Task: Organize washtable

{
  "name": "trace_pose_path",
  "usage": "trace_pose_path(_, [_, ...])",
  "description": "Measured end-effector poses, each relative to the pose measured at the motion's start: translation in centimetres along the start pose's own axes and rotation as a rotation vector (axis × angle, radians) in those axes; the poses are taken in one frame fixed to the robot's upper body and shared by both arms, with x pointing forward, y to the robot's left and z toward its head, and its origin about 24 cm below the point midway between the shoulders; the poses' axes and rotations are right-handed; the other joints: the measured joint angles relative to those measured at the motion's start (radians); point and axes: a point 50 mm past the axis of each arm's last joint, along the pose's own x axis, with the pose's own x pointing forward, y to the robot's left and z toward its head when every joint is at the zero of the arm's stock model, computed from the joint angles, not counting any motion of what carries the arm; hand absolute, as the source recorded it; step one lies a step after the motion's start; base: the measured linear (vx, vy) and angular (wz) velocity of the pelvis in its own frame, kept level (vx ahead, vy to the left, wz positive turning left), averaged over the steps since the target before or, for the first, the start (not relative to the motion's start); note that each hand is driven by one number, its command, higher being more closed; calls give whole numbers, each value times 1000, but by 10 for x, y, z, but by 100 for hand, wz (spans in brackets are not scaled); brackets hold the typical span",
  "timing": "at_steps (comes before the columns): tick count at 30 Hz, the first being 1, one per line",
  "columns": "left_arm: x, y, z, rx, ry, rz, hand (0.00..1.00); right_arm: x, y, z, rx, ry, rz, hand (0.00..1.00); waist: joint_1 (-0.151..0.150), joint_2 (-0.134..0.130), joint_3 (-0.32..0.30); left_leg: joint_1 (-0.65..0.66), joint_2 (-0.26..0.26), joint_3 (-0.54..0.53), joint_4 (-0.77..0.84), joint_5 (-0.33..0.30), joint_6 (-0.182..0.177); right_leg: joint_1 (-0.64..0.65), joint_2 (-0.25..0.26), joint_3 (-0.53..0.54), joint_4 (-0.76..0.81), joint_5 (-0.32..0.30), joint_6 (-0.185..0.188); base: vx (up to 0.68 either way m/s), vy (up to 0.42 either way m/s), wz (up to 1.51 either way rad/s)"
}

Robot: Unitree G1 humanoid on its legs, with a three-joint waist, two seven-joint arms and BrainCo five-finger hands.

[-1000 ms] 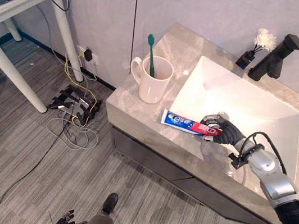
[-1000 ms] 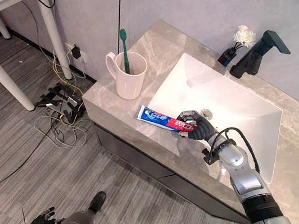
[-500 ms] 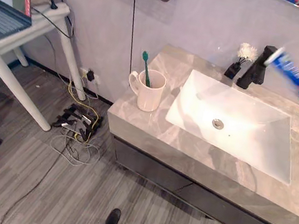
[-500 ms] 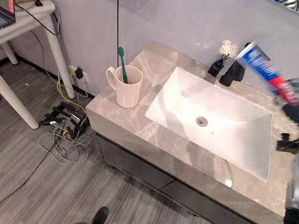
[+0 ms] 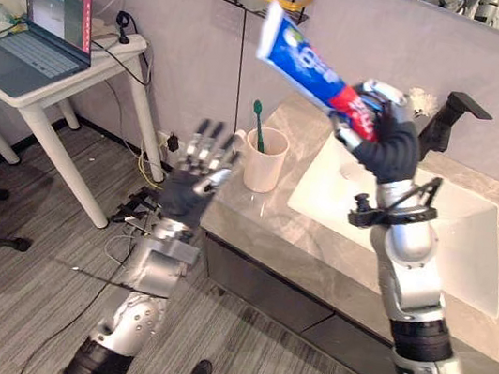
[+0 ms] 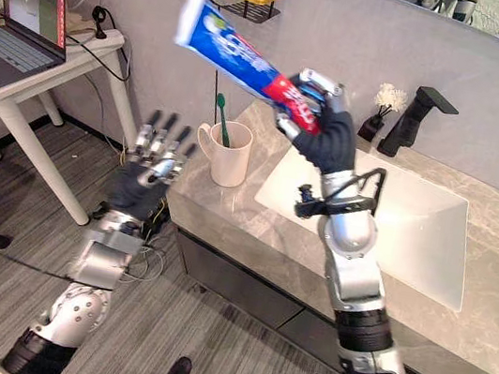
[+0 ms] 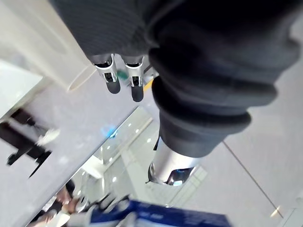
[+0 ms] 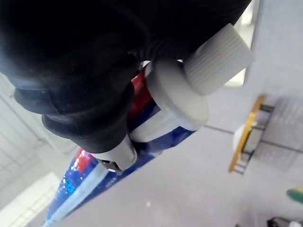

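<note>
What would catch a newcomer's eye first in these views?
First, the blue, red and white toothpaste tube, held high above the grey marble counter by the right hand, which is curled round its cap end. Next, the left hand, fingers spread open, up beside the counter's edge near the cream mug holding a green toothbrush.

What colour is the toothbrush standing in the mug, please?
Green: the toothbrush shows best in the right eye view.

i see the mug (image 5: 264,161), toothbrush (image 5: 257,122) in it, on the counter (image 5: 314,259) left of the sink (image 5: 456,229), the faucet (image 5: 445,123) behind the sink, the toothpaste (image 5: 307,61) gripped in my right hand (image 5: 388,141) above them, my left hand (image 5: 196,179) left of the counter.
</note>
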Motion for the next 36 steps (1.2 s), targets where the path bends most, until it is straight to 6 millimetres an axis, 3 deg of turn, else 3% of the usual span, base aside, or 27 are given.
trace_pose_path(14, [5, -17, -4, -45, 35, -79, 0, -17, 37, -21, 103, 122, 127, 100, -4, 8, 6, 11, 0, 8, 0, 1, -2, 3, 3, 9, 2, -3, -2, -22, 4, -2])
trace_pose_path(36, [6, -23, -3, -29, 12, -92, 0, -48, 57, -43, 181, 287, 176, 100, -6, 8, 5, 11, 2, 17, 0, 1, -2, 0, 4, 16, -1, -2, -2, 0, 0, -1])
